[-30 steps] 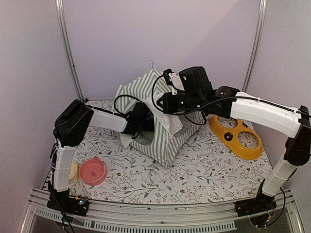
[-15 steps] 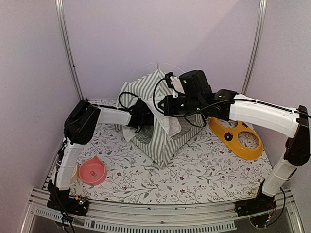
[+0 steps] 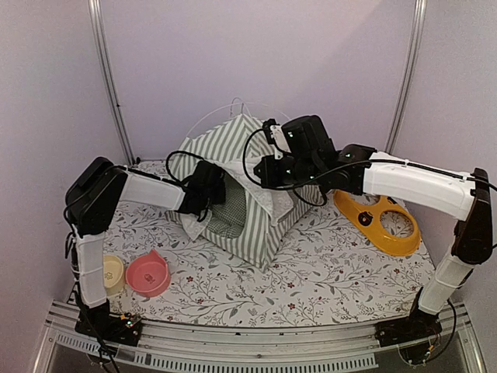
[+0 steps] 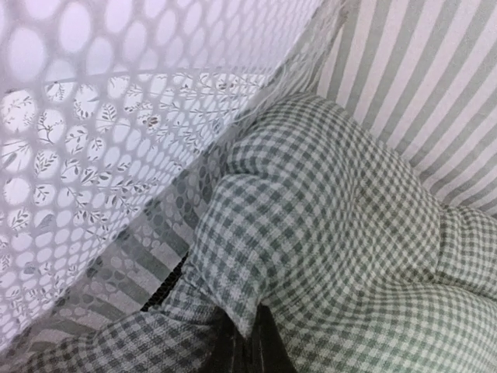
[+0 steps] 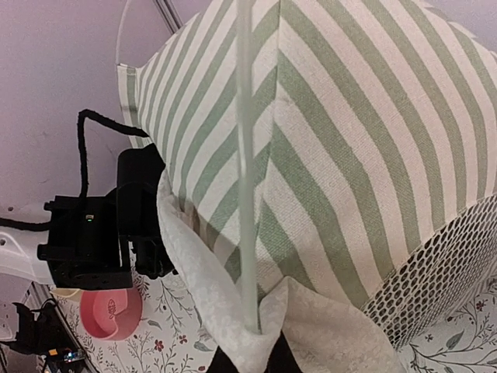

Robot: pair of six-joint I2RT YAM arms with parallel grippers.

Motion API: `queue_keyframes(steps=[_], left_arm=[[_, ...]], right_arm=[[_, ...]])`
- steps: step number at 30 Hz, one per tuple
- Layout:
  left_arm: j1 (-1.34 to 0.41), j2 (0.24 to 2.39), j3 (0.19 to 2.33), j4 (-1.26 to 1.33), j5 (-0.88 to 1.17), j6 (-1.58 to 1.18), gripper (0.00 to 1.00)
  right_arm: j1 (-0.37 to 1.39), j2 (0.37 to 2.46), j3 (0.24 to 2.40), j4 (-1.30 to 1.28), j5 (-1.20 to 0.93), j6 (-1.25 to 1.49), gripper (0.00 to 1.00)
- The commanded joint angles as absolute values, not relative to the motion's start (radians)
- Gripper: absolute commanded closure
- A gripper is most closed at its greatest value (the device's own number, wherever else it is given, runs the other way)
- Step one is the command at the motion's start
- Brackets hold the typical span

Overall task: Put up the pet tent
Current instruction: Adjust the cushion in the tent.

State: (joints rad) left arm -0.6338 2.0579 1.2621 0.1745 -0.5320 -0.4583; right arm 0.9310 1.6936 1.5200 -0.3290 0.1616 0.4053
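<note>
The pet tent [image 3: 260, 233], green-and-white striped, stands half raised at the back centre of the table, thin white poles [image 3: 233, 105] arching above its peak. My left gripper [image 3: 211, 190] reaches into the tent's front opening and is shut on a fold of the gingham cushion [image 4: 334, 233], with dark fingertips [image 4: 264, 353] at the bottom of the left wrist view. My right gripper [image 3: 268, 169] is shut on the tent's white lace curtain [image 5: 202, 287] where a white pole [image 5: 247, 155] runs down the striped wall [image 5: 349, 140]. The round mesh window [image 5: 443, 264] shows at the right.
A yellow feeder stand with two holes [image 3: 380, 221] lies to the right of the tent. A pink bowl [image 3: 147, 273] and a cream bowl [image 3: 113, 272] sit near the left arm's base. Metal frame posts [image 3: 109, 78] rise at the back corners.
My left gripper went from open to shut on the gingham cushion and the left arm drew back to the left. The tent shifted slightly left with it. The right gripper kept its grip.
</note>
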Motion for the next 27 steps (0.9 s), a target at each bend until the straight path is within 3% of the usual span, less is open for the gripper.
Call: queue_keyframes(steps=[1, 6, 10, 15, 27], left_arm=[[-0.609, 2.121, 1.380, 0.119, -0.550, -0.493, 1.00], [-0.640, 2.099, 1.351, 0.230, -0.388, -0.405, 0.63], [-0.672, 1.930, 1.196, 0.355, -0.326, -0.369, 0.44], [-0.707, 1.683, 0.998, 0.462, -0.256, -0.340, 0.34], [-0.746, 1.104, 0.793, 0.290, -0.254, -0.363, 0.34]], right_arm=[[0.916, 1.739, 1.523, -0.445, 0.174, 0.430, 1.00], [0.859, 1.787, 1.582, -0.425, 0.073, 0.386, 1.00], [0.836, 1.828, 1.633, -0.375, 0.038, 0.296, 1.00], [0.863, 1.900, 1.798, -0.454, 0.112, 0.207, 1.00], [0.925, 1.901, 1.893, -0.391, 0.048, -0.058, 1.00]])
